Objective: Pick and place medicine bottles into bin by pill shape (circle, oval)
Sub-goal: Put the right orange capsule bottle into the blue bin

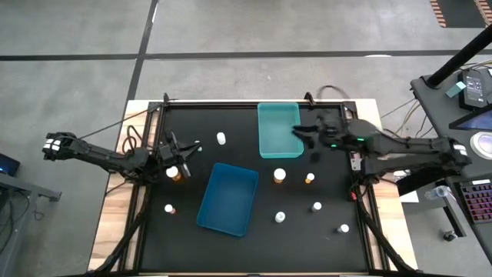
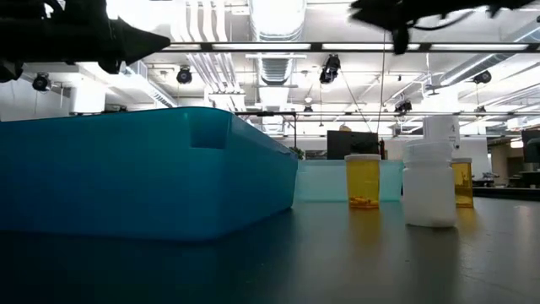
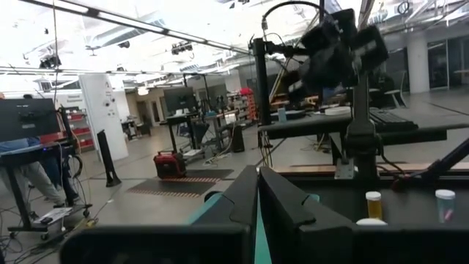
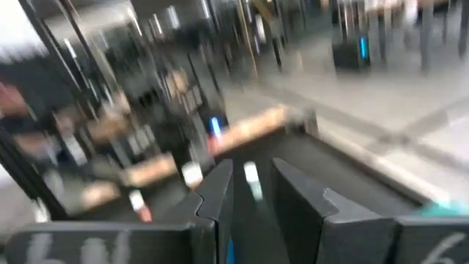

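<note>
Several small white-capped bottles stand on the black table: a white one [image 1: 221, 138], an amber one [image 1: 177, 173] by my left gripper, and others [image 1: 279, 175] [image 1: 309, 178] [image 1: 317, 206] [image 1: 280, 218] [image 1: 344, 228] [image 1: 169, 208]. The low view shows an amber bottle [image 2: 363, 181] and a white one [image 2: 429, 190]. My left gripper [image 1: 188, 148] [image 3: 259, 209] is shut and empty, raised at the table's left. My right gripper [image 1: 296, 131] [image 4: 253, 194] hovers over the light teal tray [image 1: 278, 129], fingers slightly apart, nothing between them.
A deep blue tray [image 1: 228, 198] [image 2: 143, 169] lies at mid-table, toward the near edge. The light teal tray sits at the far edge [image 2: 337, 180]. Cables run along the table's far corners. A desk with gear [image 1: 477, 85] stands off the table's right.
</note>
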You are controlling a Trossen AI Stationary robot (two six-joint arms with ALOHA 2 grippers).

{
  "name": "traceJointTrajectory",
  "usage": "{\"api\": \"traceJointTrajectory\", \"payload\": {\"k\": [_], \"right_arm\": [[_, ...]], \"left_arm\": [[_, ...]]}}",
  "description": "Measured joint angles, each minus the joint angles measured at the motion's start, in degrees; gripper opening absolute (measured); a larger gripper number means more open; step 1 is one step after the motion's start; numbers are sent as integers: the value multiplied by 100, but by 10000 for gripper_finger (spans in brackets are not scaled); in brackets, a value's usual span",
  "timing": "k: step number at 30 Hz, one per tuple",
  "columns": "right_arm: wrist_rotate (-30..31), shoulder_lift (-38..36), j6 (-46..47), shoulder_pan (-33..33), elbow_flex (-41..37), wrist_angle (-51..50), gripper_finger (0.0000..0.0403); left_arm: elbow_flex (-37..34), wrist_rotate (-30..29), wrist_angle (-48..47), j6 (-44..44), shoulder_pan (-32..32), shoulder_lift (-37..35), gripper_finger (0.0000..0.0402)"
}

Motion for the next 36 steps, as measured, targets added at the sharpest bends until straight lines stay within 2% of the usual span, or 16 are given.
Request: {"api": "traceJointTrajectory", "payload": {"k": [6, 13, 18, 22, 27, 36], "right_arm": [[-40, 1024, 493, 93, 1516, -1841, 84], [-116, 2245, 1883, 130, 3353, -5294, 84], [-388, 2998, 2788, 166, 4319, -7180, 84], [-448, 3491, 3381, 214, 4491, -7713, 84], [-866, 3910, 3579, 259, 4510, -7646, 98], [-952, 4539, 3875, 460, 4535, -7632, 204]], "left_arm": [[0, 2, -21, -2, 0, 8, 0], [0, 4, -47, -22, -11, 166, 0], [-1, 4, -68, -17, -11, 291, 0], [0, 5, -57, -3, -11, 348, 0], [0, 5, -54, -2, -11, 304, 0], [0, 7, -22, 0, -9, 260, 0]]}}
